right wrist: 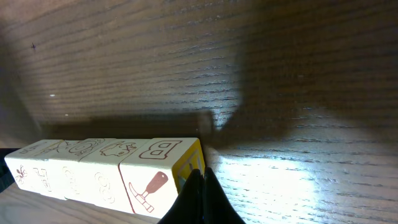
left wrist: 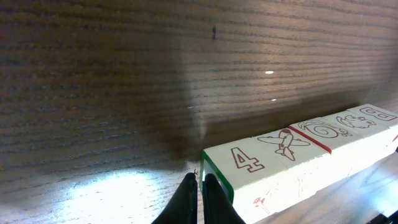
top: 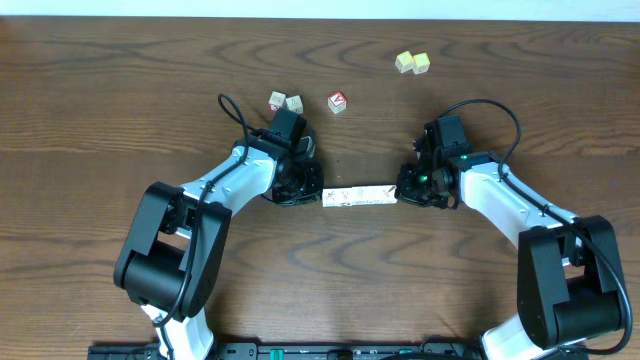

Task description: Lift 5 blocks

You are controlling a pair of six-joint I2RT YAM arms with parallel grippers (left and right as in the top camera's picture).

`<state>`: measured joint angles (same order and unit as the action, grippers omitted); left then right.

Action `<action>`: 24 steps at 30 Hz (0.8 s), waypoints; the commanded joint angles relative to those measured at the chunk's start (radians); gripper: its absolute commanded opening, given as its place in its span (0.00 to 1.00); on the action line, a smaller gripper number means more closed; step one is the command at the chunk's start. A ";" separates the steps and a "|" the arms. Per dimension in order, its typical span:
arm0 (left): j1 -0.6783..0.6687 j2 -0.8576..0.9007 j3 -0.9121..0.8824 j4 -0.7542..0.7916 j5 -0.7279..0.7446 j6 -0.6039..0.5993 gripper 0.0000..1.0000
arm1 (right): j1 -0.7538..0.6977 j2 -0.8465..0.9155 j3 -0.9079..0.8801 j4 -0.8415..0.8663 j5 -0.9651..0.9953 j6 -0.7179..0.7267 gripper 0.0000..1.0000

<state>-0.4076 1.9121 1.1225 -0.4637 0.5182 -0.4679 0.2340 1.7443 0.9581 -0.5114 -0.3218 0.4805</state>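
Several whitish blocks [top: 360, 195] lie end to end in one straight row between my two grippers. My left gripper [top: 318, 192] is shut, its tips against the row's left end. My right gripper [top: 402, 190] is shut against the right end. In the left wrist view the shut left gripper [left wrist: 200, 180] touches the green-edged end face of the blocks [left wrist: 292, 162], whose tops show a 4, a plane and a snail. In the right wrist view the shut right gripper [right wrist: 202, 174] meets the yellow end face of the blocks [right wrist: 106, 168]. Whether the row is off the table I cannot tell.
Two small pale cubes [top: 285, 102] sit behind the left arm. A cube with a red face [top: 338, 101] lies to their right. Two pale yellow cubes [top: 412, 63] rest near the table's far edge. Dark wood table [top: 100, 100] all around.
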 commanded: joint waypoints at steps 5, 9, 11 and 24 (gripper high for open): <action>-0.014 -0.015 -0.006 0.009 0.080 -0.001 0.08 | 0.016 0.008 -0.005 0.006 -0.132 -0.018 0.01; -0.014 -0.029 -0.006 0.009 0.081 -0.001 0.07 | 0.016 0.008 -0.004 0.006 -0.132 -0.018 0.01; -0.014 -0.029 -0.006 0.009 0.081 -0.001 0.07 | 0.016 0.008 -0.004 0.006 -0.133 -0.018 0.01; -0.014 -0.029 -0.006 0.010 0.107 -0.001 0.07 | 0.016 0.008 -0.001 0.005 -0.166 -0.030 0.01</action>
<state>-0.4065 1.9110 1.1221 -0.4644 0.5194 -0.4679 0.2310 1.7443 0.9581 -0.5117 -0.3351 0.4622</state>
